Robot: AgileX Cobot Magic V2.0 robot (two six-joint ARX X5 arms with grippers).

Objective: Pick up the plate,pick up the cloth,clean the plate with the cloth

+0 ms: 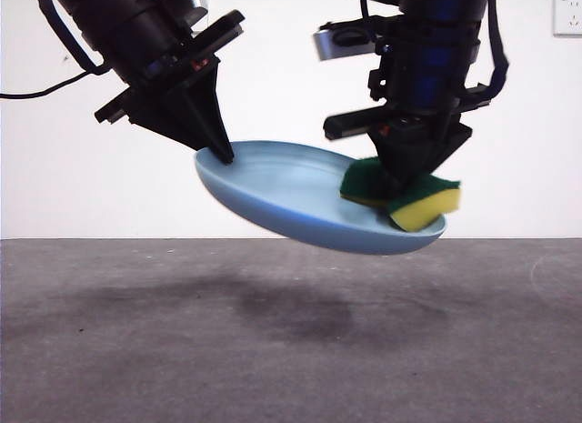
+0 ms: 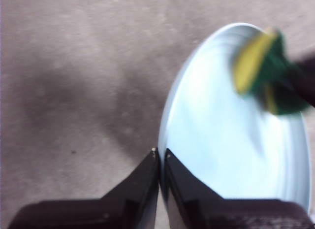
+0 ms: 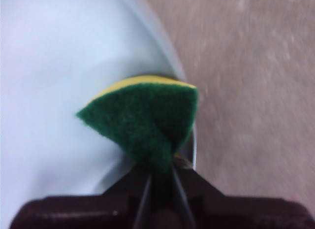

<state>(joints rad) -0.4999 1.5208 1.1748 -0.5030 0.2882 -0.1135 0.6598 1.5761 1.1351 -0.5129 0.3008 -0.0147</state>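
Plate [image 1: 291, 191], light blue and tilted, hangs clear above the grey table [image 1: 136, 350], its left rim pinched between the closed jaws of the left gripper [image 1: 221, 153], while the right gripper [image 1: 403, 179] clamps the cloth [image 1: 414, 197], really a yellow-and-green sponge, and presses it against the plate's inner surface near the right rim. Both pick-ups look done and the wiping step seems in hand. Next, I judge, the sponge must sweep leftward across the bare middle with light pressure, the left grip steady against the push.
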